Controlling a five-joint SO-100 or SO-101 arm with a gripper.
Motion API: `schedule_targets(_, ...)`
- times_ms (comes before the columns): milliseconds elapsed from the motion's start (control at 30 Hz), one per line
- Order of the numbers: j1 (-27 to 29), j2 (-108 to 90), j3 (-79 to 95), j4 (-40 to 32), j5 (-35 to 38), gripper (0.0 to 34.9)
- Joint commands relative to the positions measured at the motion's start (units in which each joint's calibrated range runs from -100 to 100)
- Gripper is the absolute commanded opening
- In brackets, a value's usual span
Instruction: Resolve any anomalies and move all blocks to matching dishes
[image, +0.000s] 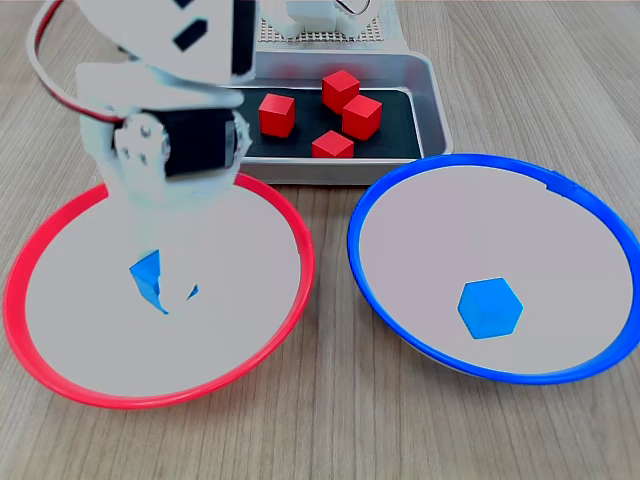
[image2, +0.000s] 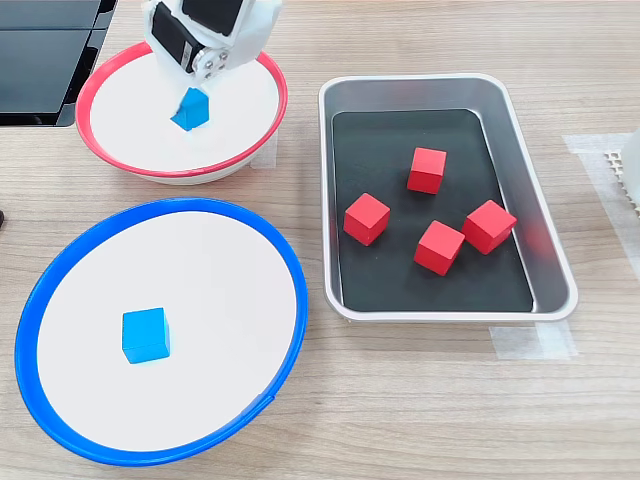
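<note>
Wooden table (image2: 420, 400): lots of bare top is left in front of the bowls, so open room for swinging is found there.
Blue-rimmed round bowl with pale grey inside (image2: 290, 270): one bright blue cube (image2: 145, 334) is already sat in it, correctly matched; its rim is nearly touched by the red bowl's rim in the first exterior view, so a low carry could get clipped there.
Red-rimmed round bowl with pale grey inside (image: 290, 225): the anomaly is parked here.
Silver metal tray with black floor (image2: 545, 240): four red cubes (image2: 427, 170) are loosely spread and not yet moved.
White arm's gripper (image: 165, 295): it's lowered around the misplaced blue cube (image: 147, 272); whether it's actually pinched can't be told.
Risk: the cube could be nudged or dropped on the sloped wall if it's caught off-centre.
</note>
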Motion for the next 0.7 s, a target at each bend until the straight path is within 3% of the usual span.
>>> schedule_targets(0,-5.2,-11.3,0.7,4.5,-4.0,0.3)
schedule_targets(233,-19.3,-17.9,2.2,13.3,-10.5,0.3)
schedule_targets(433,-25.4,-15.7,5.5,12.6,-11.9,0.3)
schedule_targets(667,-25.2,-12.7,7.3,11.8,-10.7,11.1)
